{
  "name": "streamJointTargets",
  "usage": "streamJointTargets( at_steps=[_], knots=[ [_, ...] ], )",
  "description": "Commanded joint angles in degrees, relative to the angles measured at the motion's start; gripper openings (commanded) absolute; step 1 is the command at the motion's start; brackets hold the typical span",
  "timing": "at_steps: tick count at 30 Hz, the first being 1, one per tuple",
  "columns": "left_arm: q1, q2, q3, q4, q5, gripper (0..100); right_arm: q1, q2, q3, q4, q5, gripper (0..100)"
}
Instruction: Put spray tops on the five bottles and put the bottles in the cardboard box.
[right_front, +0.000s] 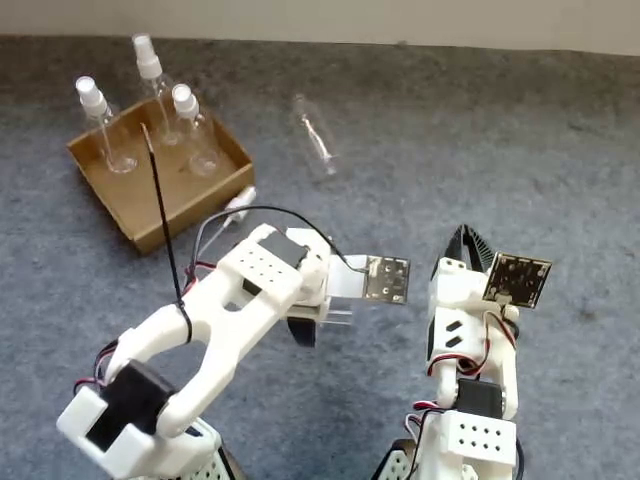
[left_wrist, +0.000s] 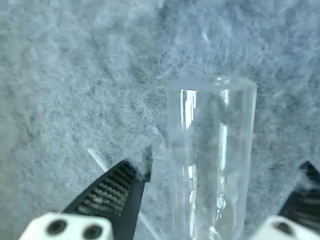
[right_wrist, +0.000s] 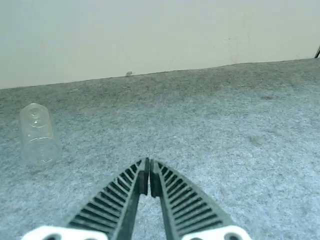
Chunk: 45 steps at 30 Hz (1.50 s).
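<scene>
Three bottles with spray tops (right_front: 172, 100) stand in the cardboard box (right_front: 140, 205) at the back left. A clear topless bottle (right_front: 315, 140) lies on the carpet beyond the arms and also lies far off in the right wrist view (right_wrist: 37, 135). Another clear topless bottle (left_wrist: 210, 160) lies between the fingers of my left gripper (left_wrist: 225, 167), which is open, with one finger (left_wrist: 117, 192) at its side and a gap on the other. My right gripper (right_wrist: 149, 172) is shut on nothing, well above the carpet (right_front: 470, 245).
A white spray top (right_front: 238, 205) lies on the carpet against the box's near corner. A thin clear tube (left_wrist: 97, 159) lies by the left finger. A black cable (right_front: 160, 200) rises from the left arm across the box.
</scene>
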Motion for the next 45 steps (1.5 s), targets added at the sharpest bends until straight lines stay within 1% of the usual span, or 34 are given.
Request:
streamJointTargets(
  at_steps=[1, 9, 11, 12, 15, 19, 22, 26, 28, 34, 36, 38, 40, 42, 45],
  knots=[
    [-0.57, -8.04, -4.26, -0.62, 1.58, 36, 0.31, 0.48, 9.98, 0.31, 0.70, 0.5],
    [-0.57, -21.41, -5.14, -0.53, 24.44, 36, 0.31, 0.48, 9.98, 0.31, 0.70, 0.5],
    [-0.57, -23.52, -5.58, 1.67, 28.40, 36, 0.31, 0.48, 9.98, 0.31, 0.70, 0.5],
    [-0.57, -24.40, -6.02, 3.43, 29.27, 36, 0.31, 0.48, 9.98, 0.31, 0.62, 0.5],
    [-1.27, -25.27, -10.42, 11.69, 30.42, 36, 0.31, 0.48, 9.98, 0.31, 0.62, 0.5],
    [-6.20, -22.81, -24.04, 24.88, 37.36, 36, 0.31, 0.48, 9.98, 0.31, 0.62, 0.5],
    [-9.45, -18.59, -36.09, 33.67, 42.20, 36, 0.31, 0.48, 9.98, 0.31, 0.62, 0.5],
    [-10.15, -10.95, -49.27, 46.95, 45.71, 36, 0.31, 0.57, 9.98, 0.31, 0.62, 0.5],
    [-10.33, -6.55, -52.35, 52.84, 47.56, 36, 0.31, 0.57, 9.98, 0.31, 0.62, 0.5],
    [-12.09, 1.71, -48.40, 52.57, 54.24, 36, 0.31, 0.57, 9.98, 0.40, 0.62, 0.5],
    [-12.18, 3.56, -46.37, 52.48, 59.60, 36, 0.31, 0.57, 9.98, 0.40, 0.62, 0.5],
    [-12.26, 5.05, -43.56, 52.48, 67.60, 36, 0.31, 0.57, 9.98, 0.40, 0.62, 0.5],
    [-11.82, 6.37, -41.01, 52.40, 74.02, 36, 0.31, 0.57, 9.98, 0.40, 0.62, 0.5],
    [-11.56, 7.43, -40.48, 52.40, 77.98, 36, 0.31, 0.57, 9.98, 0.40, 0.53, 0.5],
    [-10.51, 9.19, -40.22, 52.22, 79.47, 36, 0.31, 0.57, 9.98, 0.40, 0.53, 0.5]
  ],
)
